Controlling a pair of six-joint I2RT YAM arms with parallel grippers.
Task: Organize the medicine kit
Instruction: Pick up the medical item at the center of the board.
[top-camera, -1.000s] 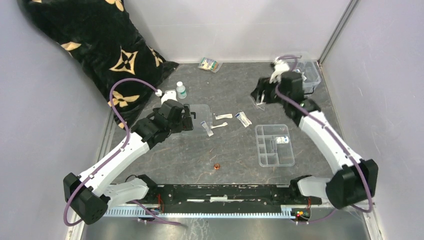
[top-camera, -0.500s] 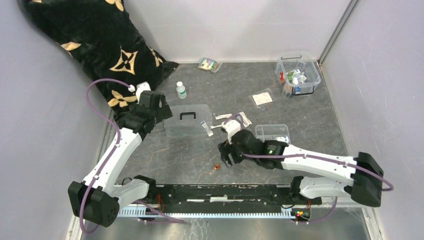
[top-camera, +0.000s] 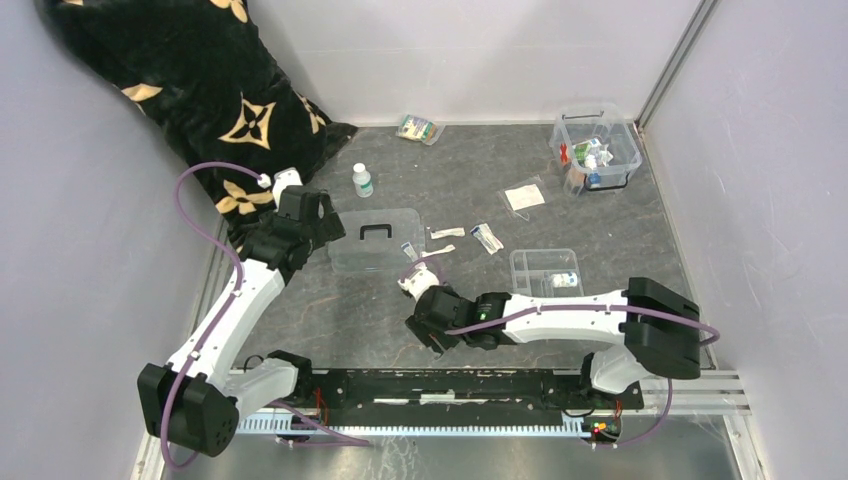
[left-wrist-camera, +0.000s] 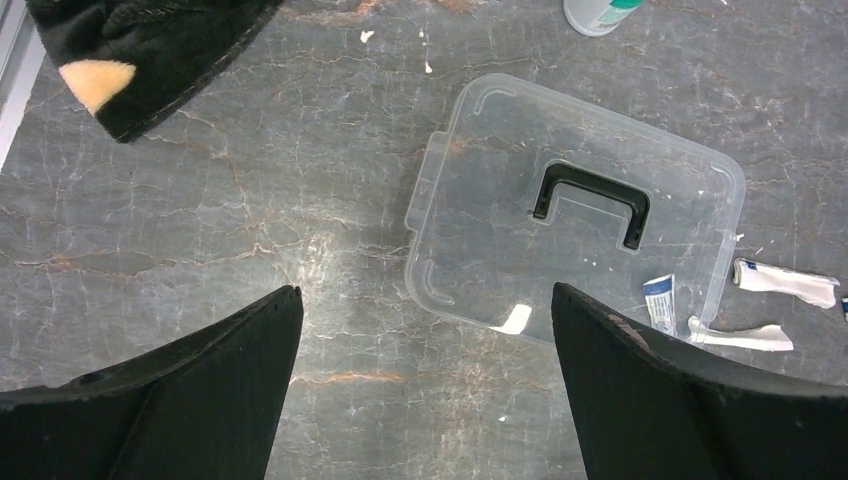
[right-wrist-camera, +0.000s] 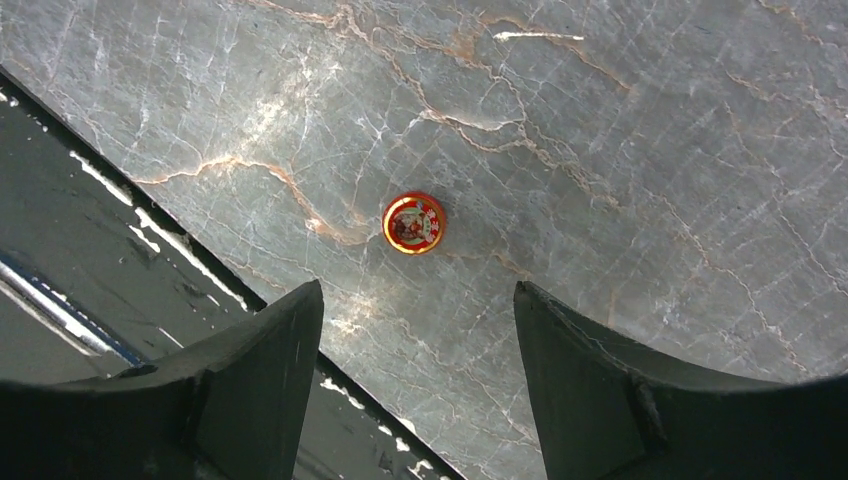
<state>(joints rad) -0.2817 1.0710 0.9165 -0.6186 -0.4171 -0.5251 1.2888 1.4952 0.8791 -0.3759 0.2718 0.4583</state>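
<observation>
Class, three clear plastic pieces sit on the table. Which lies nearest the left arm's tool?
The flat lid with the black handle, just beside the left tool. The divided tray lies further right, the box in the far right corner.

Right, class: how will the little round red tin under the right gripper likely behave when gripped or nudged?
The red tin looks small, so it's probably light and may skid on the smooth marbled table if nudged. It lies flat, so tipping seems unlikely; on edge, its round rim could roll.
</observation>
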